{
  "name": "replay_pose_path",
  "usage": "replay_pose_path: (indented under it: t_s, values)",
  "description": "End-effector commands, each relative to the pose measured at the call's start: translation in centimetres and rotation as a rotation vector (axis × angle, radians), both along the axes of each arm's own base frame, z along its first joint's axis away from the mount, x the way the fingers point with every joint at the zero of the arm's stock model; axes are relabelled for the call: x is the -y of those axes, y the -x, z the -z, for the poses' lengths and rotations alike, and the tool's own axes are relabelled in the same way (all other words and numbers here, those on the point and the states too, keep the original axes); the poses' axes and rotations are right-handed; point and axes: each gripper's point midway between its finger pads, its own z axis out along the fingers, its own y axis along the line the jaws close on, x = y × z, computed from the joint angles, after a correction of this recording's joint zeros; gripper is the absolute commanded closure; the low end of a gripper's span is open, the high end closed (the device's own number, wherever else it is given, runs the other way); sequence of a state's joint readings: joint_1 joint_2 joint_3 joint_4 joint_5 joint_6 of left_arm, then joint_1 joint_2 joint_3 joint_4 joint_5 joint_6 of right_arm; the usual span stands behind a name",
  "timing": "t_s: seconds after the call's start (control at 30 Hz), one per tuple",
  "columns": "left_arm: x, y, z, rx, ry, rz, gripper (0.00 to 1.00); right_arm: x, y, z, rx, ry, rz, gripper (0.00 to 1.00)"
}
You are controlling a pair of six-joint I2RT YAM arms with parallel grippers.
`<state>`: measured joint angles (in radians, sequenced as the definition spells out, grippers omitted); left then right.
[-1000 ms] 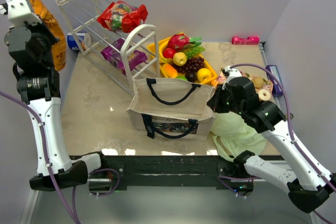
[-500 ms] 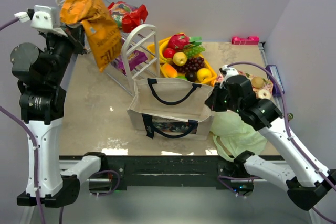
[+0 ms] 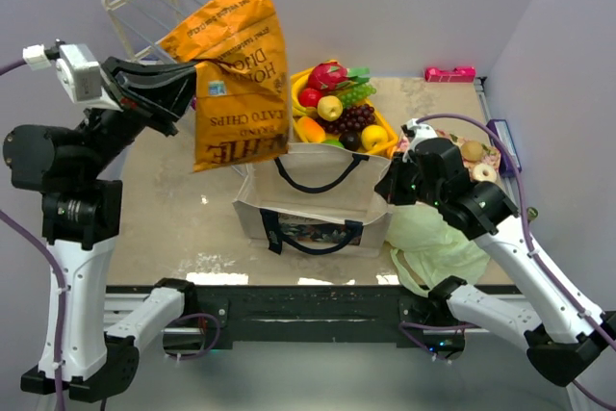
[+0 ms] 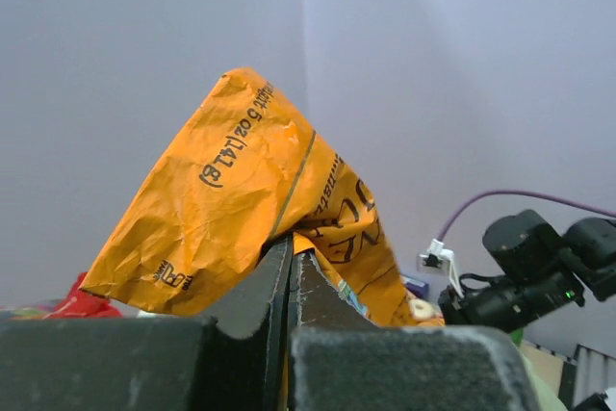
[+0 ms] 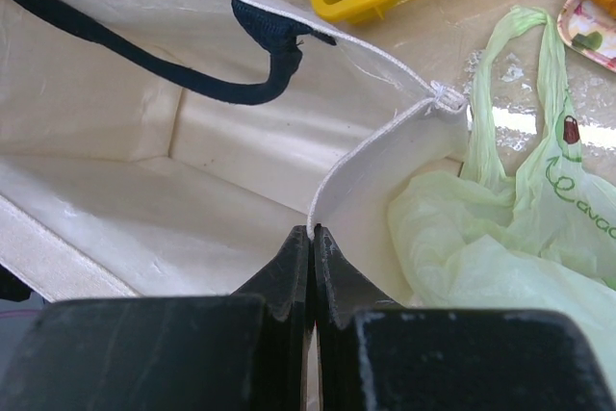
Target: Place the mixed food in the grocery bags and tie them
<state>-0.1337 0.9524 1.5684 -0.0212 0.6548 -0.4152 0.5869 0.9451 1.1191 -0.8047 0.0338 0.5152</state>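
Two grips at work: left jaws, clamped on an orange chip bag [image 3: 241, 74], have swung it toward the beige tote [image 3: 313, 180], and the bag sticks out beyond them. Right jaws pinch the tote's rim, holding its mouth open for the drop.

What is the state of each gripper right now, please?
Left gripper: closed, holding the orange chip bag in the air.
Right gripper: closed, pinching the rim of the beige tote.
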Motion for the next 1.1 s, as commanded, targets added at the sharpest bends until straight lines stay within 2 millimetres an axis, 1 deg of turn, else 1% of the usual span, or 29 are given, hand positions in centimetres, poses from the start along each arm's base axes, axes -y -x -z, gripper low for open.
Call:
replay_pose_path:
  t_s: [0.0,0.03,0.07,0.13,0.17,0.23,0.33,0.37,0.4,0.47,0.5,0.53,0.6,0.63,0.7,0.77,0.83,0.97,1.07]
  values:
    - [2.5,0.8,1.0,0.016,0.003,0.192,1.0,0.1,0.3,-1.1,0.029,-0.023,-0.005,1.0]
    - [2.7,0.8,1.4,0.009,0.0,0.204,1.0,0.2,0.3,-1.1,0.029,-0.023,-0.003,1.0]
    - [3.0,0.2,2.3,-0.014,-0.001,0.21,1.0,0.2,0.2,-1.0,0.028,-0.022,-0.002,1.0]
    - [3.7,0.2,3.1,-0.023,-0.006,0.236,1.0,0.2,0.2,-0.7,0.022,-0.014,0.0,1.0]
    - [4.0,-0.3,4.0,-0.033,-0.017,0.24,1.0,0.2,0.2,-0.7,0.022,-0.011,-0.002,1.0]
    - [4.8,-0.6,5.0,-0.032,-0.041,0.255,1.0,0.2,0.1,-0.3,0.016,-0.007,0.0,1.0]
    - [6.3,-1.5,7.3,-0.057,-0.078,0.292,1.0,0.1,0.0,0.0,0.009,-0.003,-0.002,1.0]
    - [6.8,-1.6,7.7,-0.059,-0.089,0.306,1.0,0.0,0.0,0.2,0.005,-0.001,-0.005,1.0]
    - [7.8,-1.5,8.4,-0.069,-0.101,0.335,1.0,0.0,0.0,0.3,0.004,0.0,-0.003,1.0]
    - [8.7,-1.9,9.5,-0.074,-0.13,0.353,1.0,0.1,-0.1,0.2,0.005,0.001,0.001,1.0]
    - [9.5,-1.5,10.0,-0.075,-0.143,0.382,1.0,0.0,-0.1,0.3,0.002,0.003,0.0,1.0]
    - [9.8,-1.6,10.8,-0.08,-0.16,0.393,1.0,0.0,-0.1,0.3,0.001,0.002,0.001,1.0]
    - [10.9,-1.1,12.0,-0.092,-0.183,0.443,1.0,0.2,-0.1,0.3,0.005,0.007,0.004,1.0]
    - [11.3,-1.3,13.2,-0.11,-0.195,0.45,1.0,0.2,-0.1,0.4,0.002,0.008,0.006,1.0]
    - [12.2,-1.3,14.8,-0.133,-0.216,0.469,1.0,0.3,0.0,0.6,-0.003,0.011,0.004,1.0]
    - [12.9,-2.3,17.5,-0.174,-0.258,0.455,1.0,0.3,0.0,0.7,-0.005,0.011,0.004,1.0]
    - [13.4,-2.8,19.4,-0.189,-0.29,0.446,1.0,0.2,0.1,0.9,-0.006,0.01,0.0,1.0]
    - [13.6,-4.3,21.0,-0.2,-0.315,0.399,1.0,0.4,0.4,1.1,-0.011,0.011,0.001,1.0]
    - [14.0,-4.5,21.4,-0.205,-0.323,0.416,1.0,0.6,0.6,1.2,-0.011,0.017,0.005,1.0]
